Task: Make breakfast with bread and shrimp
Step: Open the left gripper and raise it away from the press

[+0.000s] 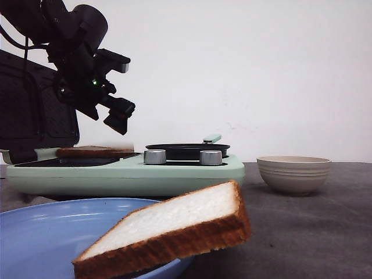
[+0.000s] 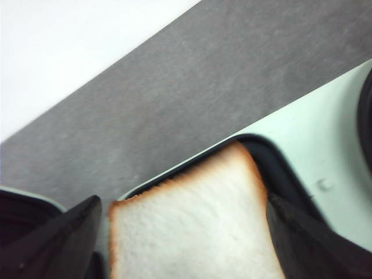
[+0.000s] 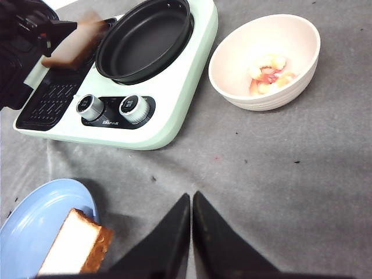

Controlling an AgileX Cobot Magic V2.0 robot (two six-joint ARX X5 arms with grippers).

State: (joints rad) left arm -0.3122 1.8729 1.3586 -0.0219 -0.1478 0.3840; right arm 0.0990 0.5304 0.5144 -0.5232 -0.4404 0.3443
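Observation:
One slice of bread (image 1: 93, 151) (image 2: 197, 226) (image 3: 77, 45) lies flat on the dark griddle plate (image 2: 278, 174) on the left side of the mint-green cooker (image 1: 125, 174). My left gripper (image 1: 119, 116) (image 2: 183, 200) hovers just above it, open, a finger (image 2: 52, 244) on each side of the slice. A second slice of bread (image 1: 174, 229) (image 3: 70, 250) leans on the rim of the blue plate (image 1: 40, 232) (image 3: 26, 224). The shrimp (image 3: 268, 72) lie in the beige bowl (image 3: 256, 102) (image 1: 293, 174). My right gripper (image 3: 192, 200) is shut and empty over the grey table.
A black round pan (image 3: 142, 40) (image 1: 186, 151) sits on the cooker's right half, behind two silver knobs (image 3: 89, 106) (image 3: 132, 108). A dark lid (image 1: 35, 110) stands up at the left end of the griddle. Grey cloth (image 3: 279, 186) covers the table between cooker, bowl and plate.

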